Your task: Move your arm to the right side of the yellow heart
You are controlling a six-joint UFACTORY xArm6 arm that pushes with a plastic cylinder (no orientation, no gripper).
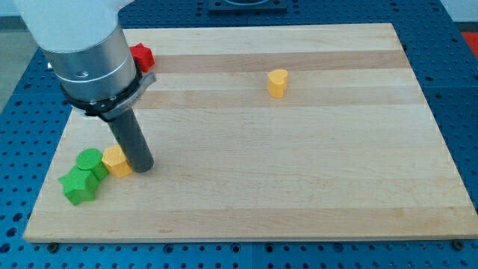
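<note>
The yellow heart point(277, 82) stands alone on the wooden board, right of centre near the view's top. My tip point(143, 167) is far from it, at the view's lower left, touching or almost touching the right side of a yellow block point(116, 161). A green round block point(90, 161) and a green star-like block point(78, 184) sit just left of that yellow block. A red block point(141, 55) shows at the view's upper left, partly hidden behind my arm.
The wooden board point(299, 187) lies on a blue perforated table point(455, 112). My arm's wide silver body point(89, 52) covers the board's upper left corner.
</note>
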